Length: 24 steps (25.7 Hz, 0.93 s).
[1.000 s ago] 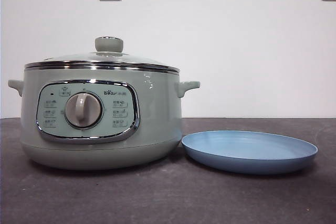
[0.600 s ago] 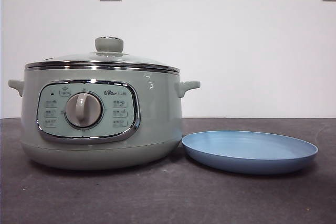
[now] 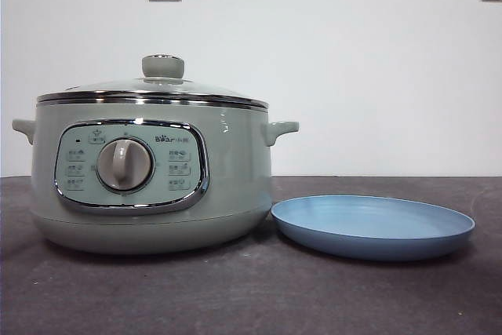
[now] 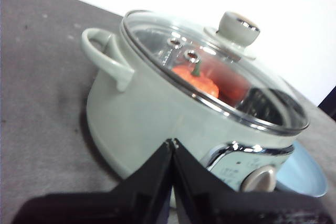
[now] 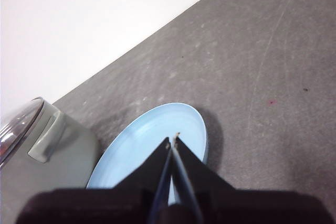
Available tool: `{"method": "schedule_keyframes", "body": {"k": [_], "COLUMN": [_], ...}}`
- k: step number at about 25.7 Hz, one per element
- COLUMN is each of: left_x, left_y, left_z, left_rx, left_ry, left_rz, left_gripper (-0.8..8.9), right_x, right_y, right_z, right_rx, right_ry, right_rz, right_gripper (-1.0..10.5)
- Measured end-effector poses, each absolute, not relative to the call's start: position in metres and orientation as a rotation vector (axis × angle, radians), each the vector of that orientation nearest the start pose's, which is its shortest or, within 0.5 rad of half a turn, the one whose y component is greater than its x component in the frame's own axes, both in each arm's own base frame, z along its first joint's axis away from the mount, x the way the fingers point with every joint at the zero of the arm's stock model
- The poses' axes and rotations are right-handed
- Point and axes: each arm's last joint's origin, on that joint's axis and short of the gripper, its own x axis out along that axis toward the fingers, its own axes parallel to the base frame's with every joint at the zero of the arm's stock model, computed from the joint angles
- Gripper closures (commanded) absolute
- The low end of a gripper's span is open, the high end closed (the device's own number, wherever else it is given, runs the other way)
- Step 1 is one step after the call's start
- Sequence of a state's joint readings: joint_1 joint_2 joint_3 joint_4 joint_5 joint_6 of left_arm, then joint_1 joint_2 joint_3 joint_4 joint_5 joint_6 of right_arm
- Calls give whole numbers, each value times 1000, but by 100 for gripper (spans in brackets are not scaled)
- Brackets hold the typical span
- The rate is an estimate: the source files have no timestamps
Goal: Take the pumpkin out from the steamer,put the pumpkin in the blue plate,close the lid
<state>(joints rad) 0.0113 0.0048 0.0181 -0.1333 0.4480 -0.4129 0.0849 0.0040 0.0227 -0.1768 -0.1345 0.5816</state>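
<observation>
Neither arm shows in the front view. In the left wrist view, the left end effector (image 4: 172, 142) has its two black jaws pressed together tip to tip, with nothing between them; it hangs above the surface, level with the steamer's (image 4: 152, 114) side wall and apart from it. In the right wrist view, the right end effector (image 5: 173, 141) likewise has its jaws closed to a thin seam, empty, poised short of the blue plate (image 5: 142, 140) without touching it.
</observation>
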Motion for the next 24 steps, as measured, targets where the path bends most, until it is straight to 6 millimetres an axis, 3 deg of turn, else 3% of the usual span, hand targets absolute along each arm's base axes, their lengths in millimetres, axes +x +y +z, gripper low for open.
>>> {"method": "schedule_keyframes", "body": {"k": [7, 10, 18, 24], "left_x": [92, 88, 71, 72], "left_y": [-13, -12, -11, -11], "left_z": [161, 175, 233, 274], "left_rx": [-463, -475, -438, -358], "left_ry": [201, 206, 129, 134], "left_rz": [-453, -438, -398, -395], "left_gripper": [821, 821, 821, 821], "right_x": [92, 88, 79, 75], "right_y": [15, 14, 13, 13], "right_z": [156, 162, 220, 271], "right_rx": [592, 594, 567, 482], "right_ry": [284, 334, 275, 237], "right_rz": [251, 236, 258, 275], "right_gripper": [957, 957, 957, 957]}}
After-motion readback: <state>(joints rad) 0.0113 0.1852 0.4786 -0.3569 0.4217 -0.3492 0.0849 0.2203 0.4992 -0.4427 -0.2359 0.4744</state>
